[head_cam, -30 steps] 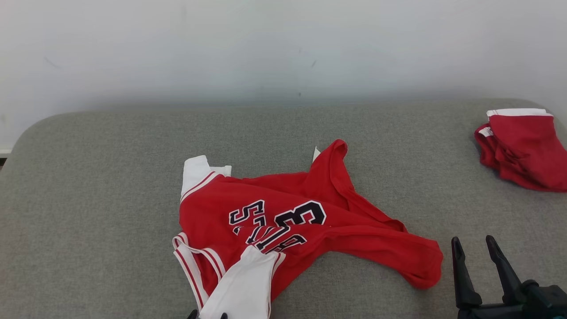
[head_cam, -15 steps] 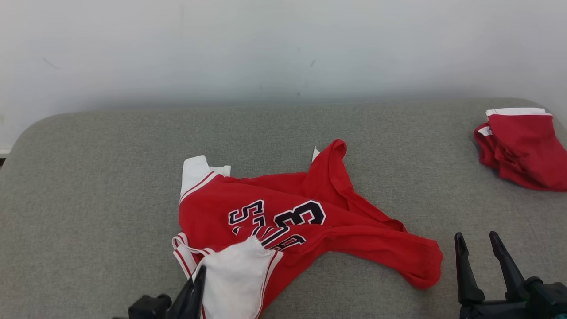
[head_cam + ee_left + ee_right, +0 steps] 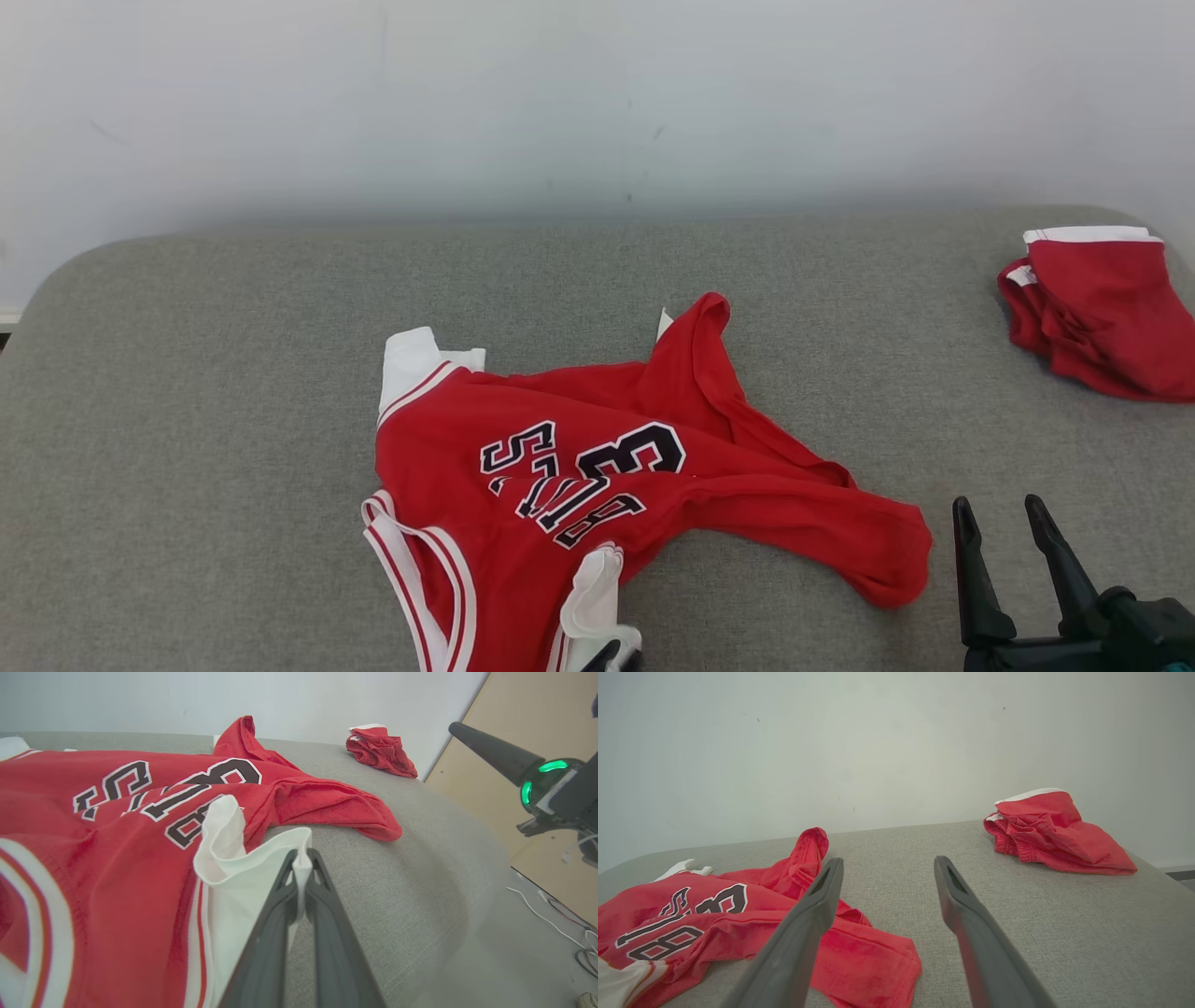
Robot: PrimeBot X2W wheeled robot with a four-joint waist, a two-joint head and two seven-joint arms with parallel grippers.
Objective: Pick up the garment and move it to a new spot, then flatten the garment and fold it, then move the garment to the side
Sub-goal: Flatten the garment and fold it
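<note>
Head view: on the cushion (image 3: 187, 373) the crumpled jersey (image 3: 467, 467) lies central, light limp cloth likely to sag unless taken by an edge, its white flap (image 3: 588, 588) clamped in the left gripper (image 3: 611, 658), the right gripper (image 3: 1004, 560) spread and empty near its hem.

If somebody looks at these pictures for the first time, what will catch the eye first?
First, the red jersey with black-and-white lettering, lying crumpled in the middle of the grey cushion. Next, the left gripper at the near edge, shut on a white flap of that jersey. A second red garment sits bunched at the far right, beyond the open right gripper.
</note>
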